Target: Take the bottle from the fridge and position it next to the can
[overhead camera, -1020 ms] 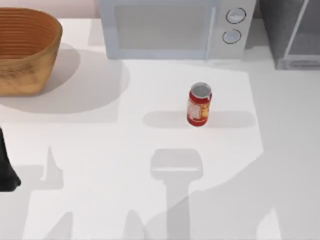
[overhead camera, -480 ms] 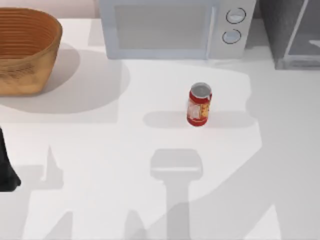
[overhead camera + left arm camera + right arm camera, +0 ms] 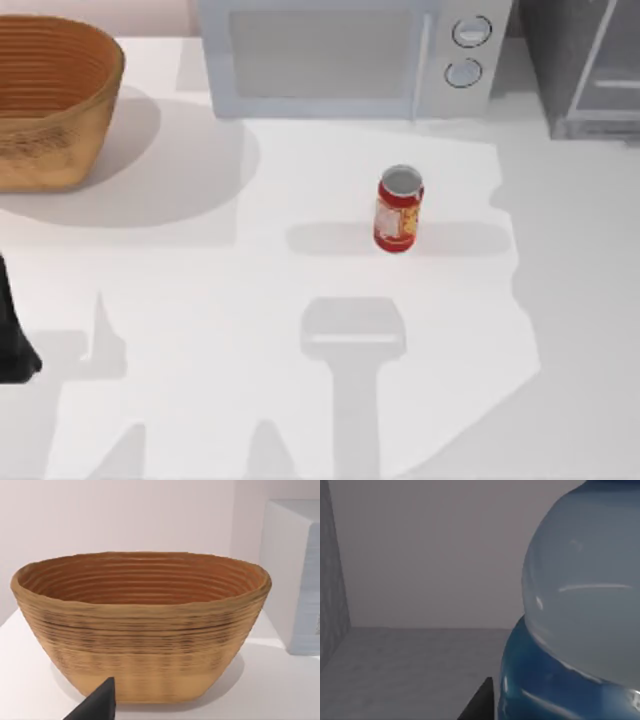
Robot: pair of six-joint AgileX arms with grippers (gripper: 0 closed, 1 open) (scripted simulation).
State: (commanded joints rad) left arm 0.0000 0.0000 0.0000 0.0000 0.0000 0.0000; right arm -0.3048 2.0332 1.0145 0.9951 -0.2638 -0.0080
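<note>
1. Top view: the can (image 3: 399, 209) stands upright on the white counter (image 3: 250, 340), a little right of centre and in front of the white microwave (image 3: 345, 55) that lines the far edge. The fridge (image 3: 585, 65), dark grey with a pale-framed see-through door, sits at the far right corner, just beside the microwave. A woven basket (image 3: 50, 100) rests at the far left, well apart from the can. A dark part of the left arm (image 3: 12, 335) shows at the counter's left edge, parked there.

2. Left wrist view: the basket (image 3: 140, 625) stands close ahead on the counter (image 3: 270, 685), its ribbed inside open to the camera, with a corner of the microwave (image 3: 295, 575) beside it. One dark tip of the left pincer (image 3: 97, 705) juts into the picture, near the basket's base but touching nothing; from this single tip it cannot be told how far the pincer is open.

3. Right wrist view: the bottle (image 3: 580, 620) looms very close inside the fridge (image 3: 420, 665), its clear pale shoulder above a deeper blue band. It stands on the grey fridge floor, with the grey back and side walls behind it. A dark finger (image 3: 480, 702) of the right pincer lies just beside the bottle's lower body; whether it presses on the bottle, or how wide the pincer stands, cannot be told.
</note>
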